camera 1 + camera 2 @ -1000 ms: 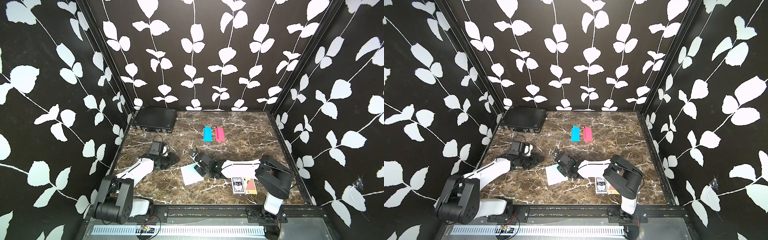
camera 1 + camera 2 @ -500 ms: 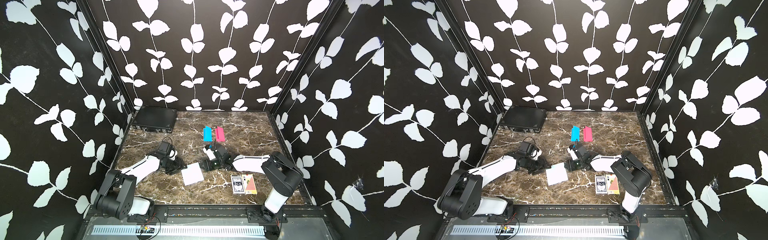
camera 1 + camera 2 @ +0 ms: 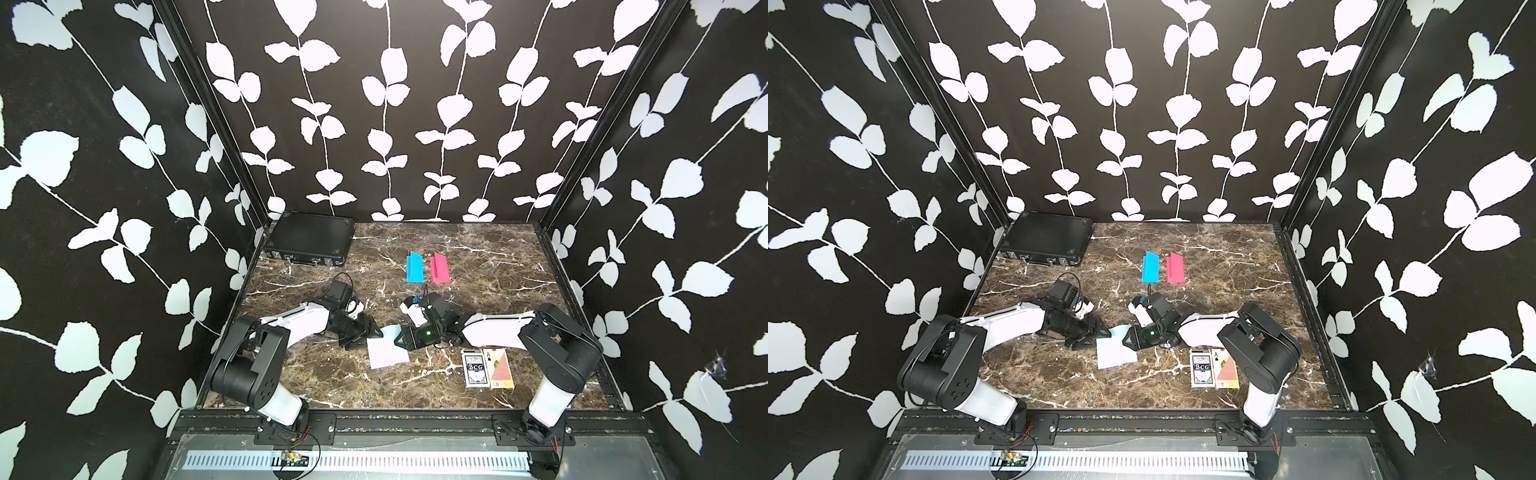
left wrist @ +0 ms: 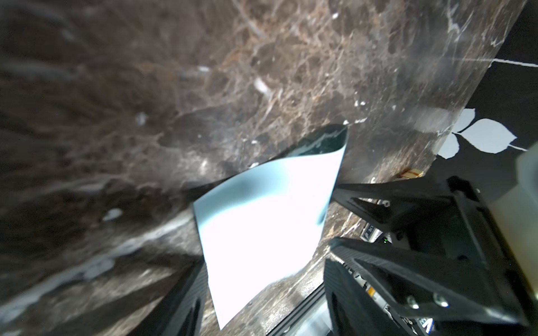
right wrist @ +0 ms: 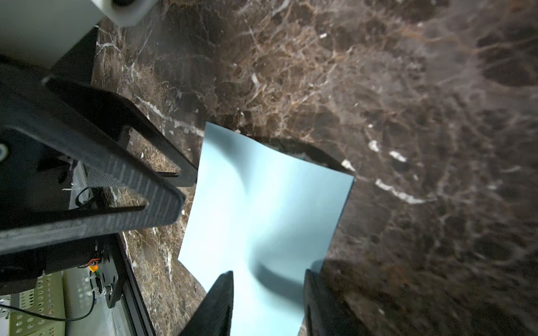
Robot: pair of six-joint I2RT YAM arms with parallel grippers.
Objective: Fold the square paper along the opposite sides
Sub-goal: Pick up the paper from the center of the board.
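The square paper (image 3: pixel 385 350), pale blue-white, lies on the marble table (image 3: pixel 478 266) between both arms, also in a top view (image 3: pixel 1115 352). Its far edge curls up off the table. My left gripper (image 3: pixel 362 337) is open at the paper's left side. In the left wrist view the paper (image 4: pixel 262 215) reaches into the wide gap of the left gripper (image 4: pixel 265 302). My right gripper (image 3: pixel 402 340) is at the paper's far right corner. In the right wrist view the paper (image 5: pixel 262 209) runs between the jaws of the right gripper (image 5: pixel 267 305), which stand apart.
A black case (image 3: pixel 309 243) sits at the back left. A folded cyan paper (image 3: pixel 414 268) and a folded pink paper (image 3: pixel 439 268) lie behind the arms. Two card boxes (image 3: pixel 487 368) lie at the front right, close to the right arm's base.
The left gripper has moved right up to the paper and opened wider. The right gripper left the paper, then came back to its far right corner. The paper's far edge has curled up.
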